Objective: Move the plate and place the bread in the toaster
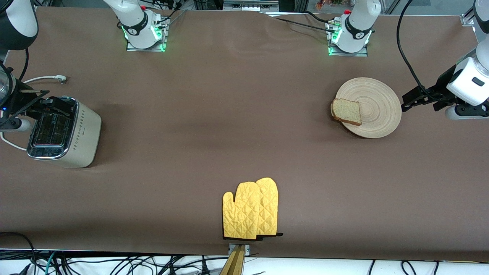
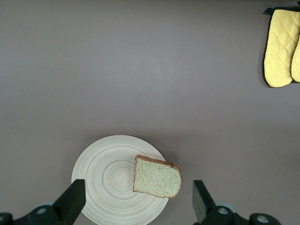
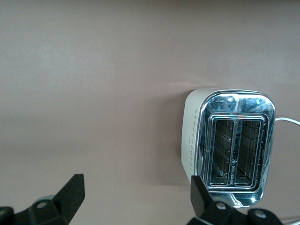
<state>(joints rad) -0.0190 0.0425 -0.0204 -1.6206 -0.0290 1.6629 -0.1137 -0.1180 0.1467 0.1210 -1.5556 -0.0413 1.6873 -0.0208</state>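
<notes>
A round beige wooden plate (image 1: 376, 109) lies toward the left arm's end of the table. The bread (image 1: 347, 111), a tan slice with brown crust, rests on the plate's rim on the side toward the right arm's end and overhangs it. My left gripper (image 1: 407, 100) hangs open beside the plate. In the left wrist view its fingers (image 2: 75, 197) stand wide with the plate (image 2: 108, 173) and bread (image 2: 157, 177) below them. The cream toaster (image 1: 63, 131) stands at the right arm's end. My right gripper (image 1: 46, 104) is open above it; the toaster (image 3: 234, 145) shows both slots empty.
Two yellow quilted oven mitts (image 1: 250, 210) lie by the table's edge nearest the front camera, midway along it. A white cord (image 1: 42, 79) trails from the toaster toward the robots' side. Brown tabletop stretches between toaster and plate.
</notes>
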